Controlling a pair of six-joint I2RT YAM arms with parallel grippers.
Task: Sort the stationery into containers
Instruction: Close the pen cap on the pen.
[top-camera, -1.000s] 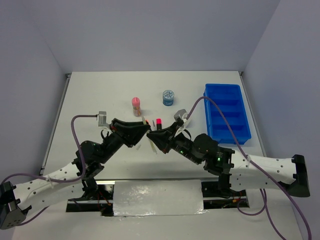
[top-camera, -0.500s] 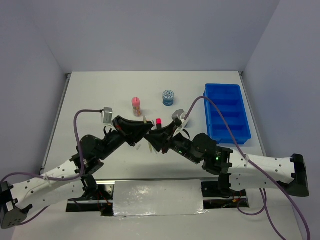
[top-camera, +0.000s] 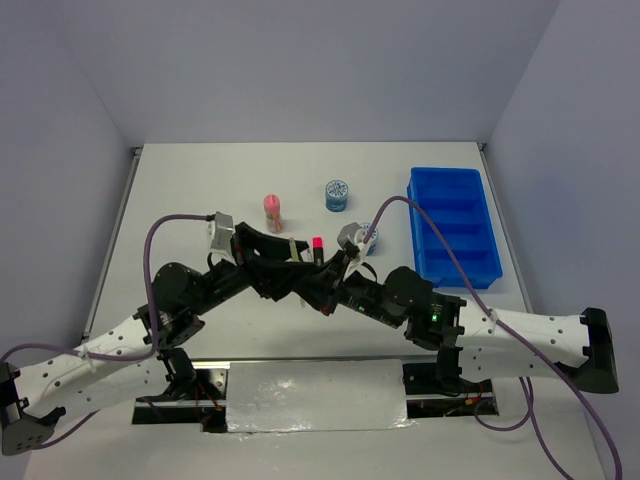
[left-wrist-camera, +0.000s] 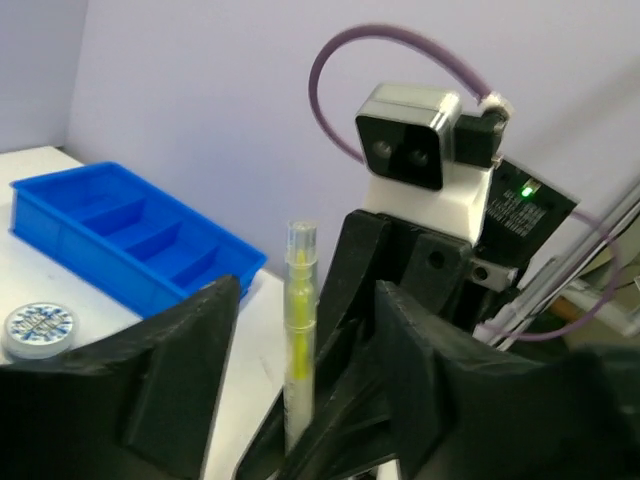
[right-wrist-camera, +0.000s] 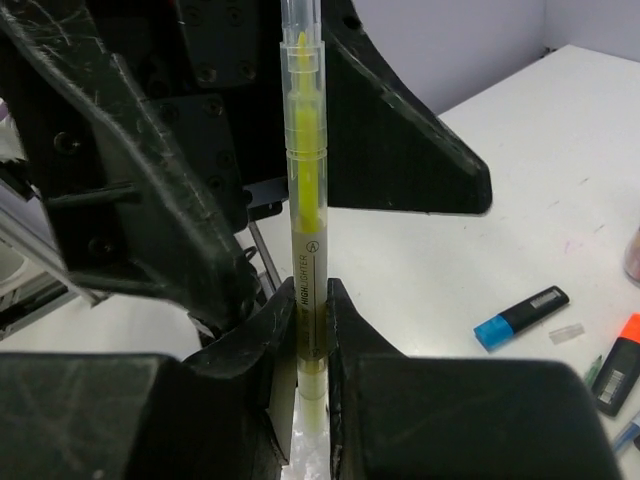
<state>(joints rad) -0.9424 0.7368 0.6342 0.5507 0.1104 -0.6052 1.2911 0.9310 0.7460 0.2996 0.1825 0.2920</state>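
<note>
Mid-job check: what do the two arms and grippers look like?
White perforated lower links, black joints and forearms on the left arm and right arm. Black wedge-shaped fingers on the left gripper and right gripper. A purple cable loops to each grey wrist camera. A green light glows on the right arm.

We see a white table (top-camera: 200, 180) with a blue tray (top-camera: 462, 278) at its right side and, near the middle, a pink-topped tube (top-camera: 271, 212) and a patterned roll (top-camera: 337, 194) standing apart. A blue-capped highlighter (right-wrist-camera: 520, 318) and an orange-capped highlighter (right-wrist-camera: 622, 365) lie flat on it, a clear cap (right-wrist-camera: 565, 333) between them.
</note>
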